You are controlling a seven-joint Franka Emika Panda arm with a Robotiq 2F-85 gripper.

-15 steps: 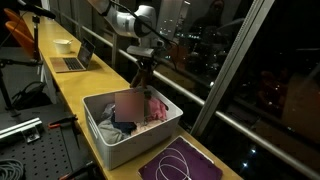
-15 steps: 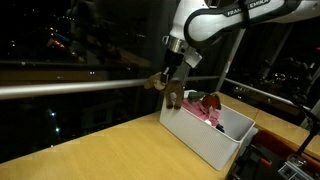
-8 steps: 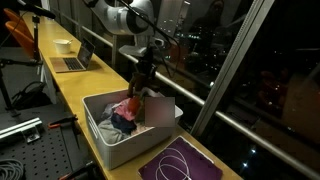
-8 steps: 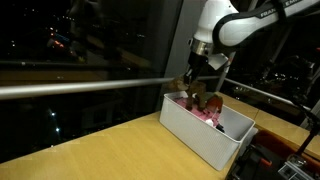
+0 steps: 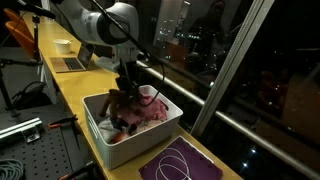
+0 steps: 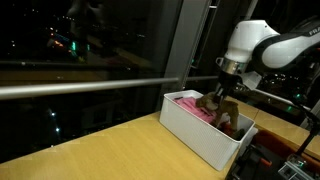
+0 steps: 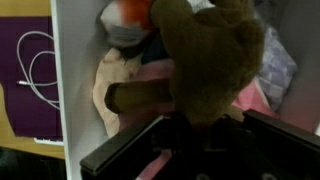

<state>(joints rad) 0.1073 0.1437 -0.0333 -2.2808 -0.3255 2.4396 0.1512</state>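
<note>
Gripper clamped on bear, just above bin on counter. Wrist and exterior views: bear over pink cloth. Wrist and one exterior view: mat beside bin.

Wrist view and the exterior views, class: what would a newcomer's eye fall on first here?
The brown plush teddy bear strikes first: it fills the wrist view, held by the gripper over the white rectangular plastic bin on the wooden table. A pink cloth lies in the bin beneath it. A purple mat lies on the table beside the bin.
</note>
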